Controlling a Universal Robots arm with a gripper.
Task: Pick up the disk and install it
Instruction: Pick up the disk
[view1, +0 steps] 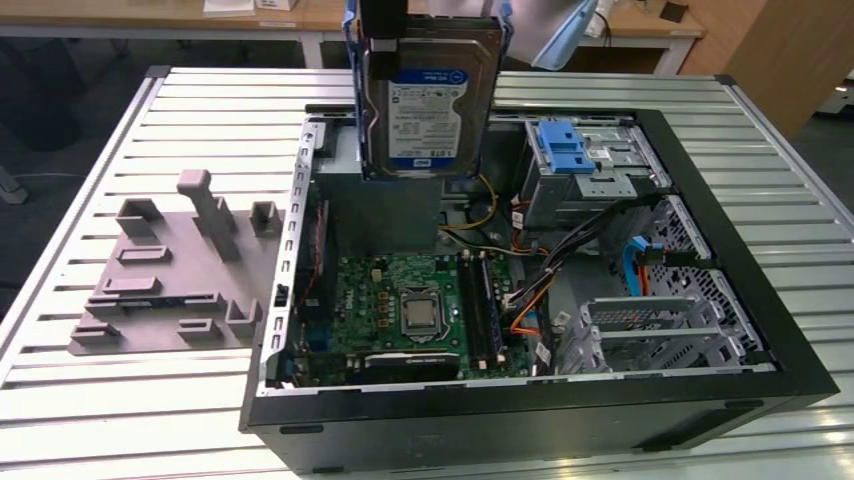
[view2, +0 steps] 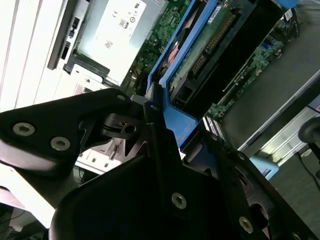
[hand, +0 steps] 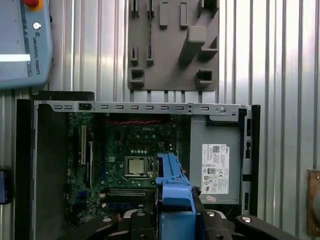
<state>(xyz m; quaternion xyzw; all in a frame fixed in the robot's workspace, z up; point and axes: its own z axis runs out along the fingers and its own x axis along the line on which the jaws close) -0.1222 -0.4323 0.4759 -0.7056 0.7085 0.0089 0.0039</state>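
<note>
Exterior view first: what carries everything?

A tabletop (view1: 160, 400) of pale metal slats, ribbed from side to side. Beyond its far edge stand wooden desks (view1: 267, 15) over a dark floor (view1: 54, 120).

What lies on it?

An open black case (view1: 534, 420) on its side, reaching from the near edge almost to the far one, toward the exterior view's right. A grey fixture (view1: 160, 290) with upright pegs lies flat beside it, near the edge on the exterior view's left. The first wrist view adds a grey-blue pendant (hand: 22, 45) on the slats beyond the case.

And the disk?

The disk (view1: 430, 110) hangs upright in the air over the far part of the case, label toward the exterior camera, its lower edge in front of the grey box (view1: 387, 205). The green board (view1: 400, 300) lies below, nearer the camera; the cage (view1: 581, 160) with the blue latch sits off toward the exterior view's right.

How does the gripper stand?

In the second wrist view the gripper (view2: 150, 120) is clamped on the disk's blue frame at its top end, fingers pressed against the plastic.
</note>
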